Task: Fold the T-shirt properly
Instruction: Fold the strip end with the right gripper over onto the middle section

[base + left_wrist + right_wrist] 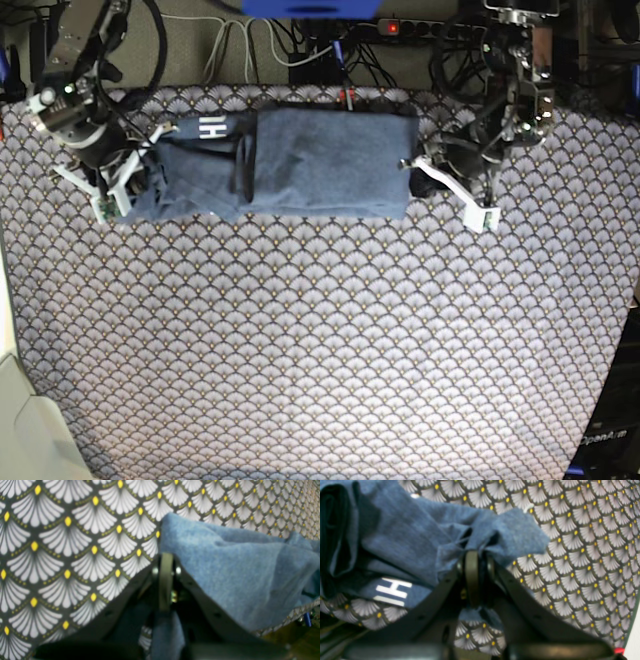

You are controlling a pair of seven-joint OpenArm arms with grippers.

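The slate-blue T-shirt (320, 160) lies as a long, roughly folded band across the far part of the table, with white lettering (213, 128) showing near its left end. My right gripper (135, 178) is at that left end, and in the right wrist view it (472, 553) is shut on a bunched corner of the T-shirt (402, 542), with the letters (392, 591) just beside it. My left gripper (412, 172) is at the band's right end. In the left wrist view it (166, 556) is shut on nothing above the T-shirt's (237, 575) edge, and cloth lies beneath the fingers.
The fan-patterned tablecloth (320, 350) covers the whole table. Cables and a power strip (400, 28) run behind the far edge. A pale object (20, 430) sits at the near left corner. The table's far edge lies close behind the shirt.
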